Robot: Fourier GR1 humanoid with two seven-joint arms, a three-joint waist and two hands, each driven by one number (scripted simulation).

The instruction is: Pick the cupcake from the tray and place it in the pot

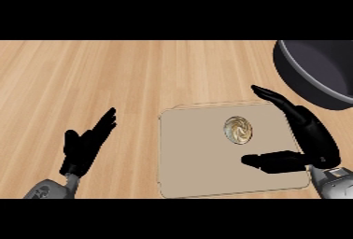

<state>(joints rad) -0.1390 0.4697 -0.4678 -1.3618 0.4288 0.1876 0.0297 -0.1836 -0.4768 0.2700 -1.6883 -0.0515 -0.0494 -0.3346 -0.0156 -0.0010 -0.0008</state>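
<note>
The cupcake [238,129] sat on the beige tray [200,168], toward its far right part. The right hand [310,140] hovered just beside it, fingers straight and thumb spread, holding nothing. The dark pot [310,70] stood beyond the tray's right corner. The left hand [86,147] rested open over the wooden counter [103,74].

You see two matte black hands, the left hand [81,148] and the right hand [309,135], each with slender, segmented fingers [276,99] and a thick thumb, joined at the wrist to rounded grey forearms [50,189] whose casing carries small dark markings.
</note>
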